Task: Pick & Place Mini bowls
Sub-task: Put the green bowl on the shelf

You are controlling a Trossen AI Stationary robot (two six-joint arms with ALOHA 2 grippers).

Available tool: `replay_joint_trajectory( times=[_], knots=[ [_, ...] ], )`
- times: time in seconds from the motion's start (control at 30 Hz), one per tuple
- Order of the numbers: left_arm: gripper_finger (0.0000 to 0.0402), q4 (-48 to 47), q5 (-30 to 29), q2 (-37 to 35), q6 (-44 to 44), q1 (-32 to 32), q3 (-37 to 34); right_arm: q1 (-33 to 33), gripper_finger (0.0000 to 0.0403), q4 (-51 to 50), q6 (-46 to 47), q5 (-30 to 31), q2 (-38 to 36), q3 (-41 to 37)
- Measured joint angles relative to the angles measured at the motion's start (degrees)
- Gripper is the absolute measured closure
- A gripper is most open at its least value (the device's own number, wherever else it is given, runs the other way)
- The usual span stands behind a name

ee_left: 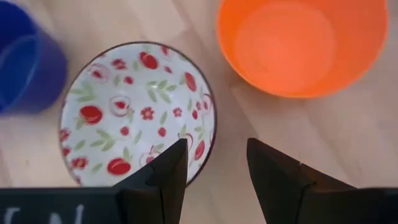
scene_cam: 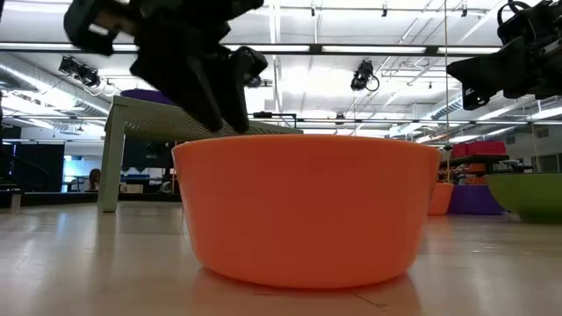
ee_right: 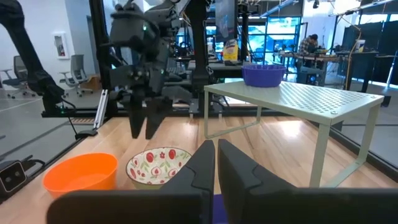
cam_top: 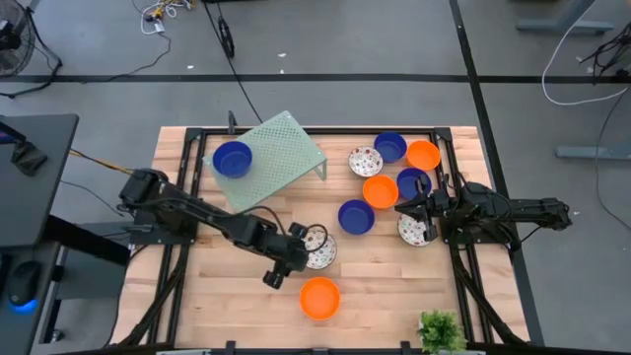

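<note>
Porcelain by the look of it, that patterned mini bowl (ee_left: 137, 115) sitting mid-table, white with red fruit and green leaves, so my read is stiff, glossy, a bit slippery and liable to chip if it drops; the thin rim is the place to take it, one finger inside and one outside. And the left gripper (ee_left: 214, 165) hangs right over that rim, fingers apart by a modest gap, one fingertip (ee_left: 177, 158) above the bowl's inner edge, the other over bare wood; nothing is clamped, and whether it touches the rim I cannot tell. An orange mini bowl (cam_top: 319, 297) sits just beside, nearer the table's front edge, and a blue mini bowl (cam_top: 233, 158) rests on top of the pale green perforated rack (cam_top: 286, 146). Over on the right, the right gripper (ee_right: 216, 163) waits by the cluster of remaining bowls, fingers pressed nearly together with nothing visible between them
</note>
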Motion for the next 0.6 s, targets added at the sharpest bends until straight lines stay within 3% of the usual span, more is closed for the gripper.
replay_joint_trajectory(
  times=[0.23, 0.33, 0.6],
  knots=[
    [0.0232, 0.1, 0.0, 3.9, 8.6, -0.1, 0.0, 0.0, 0.0380, 0.0, 0.0, 0.0, 0.0, 0.0],
    [0.0233, 0.4, -2.6, 5.2, 11.4, -0.1, 0.0, 0.0, 0.0380, 0.0, 0.0, 0.0, 0.0, 0.0],
    [0.0244, 3.6, -4.9, 5.4, 12.9, -0.1, 0.0, 0.0, 0.0380, 0.0, 0.0, 0.0, 0.0, 0.0]
  ],
)
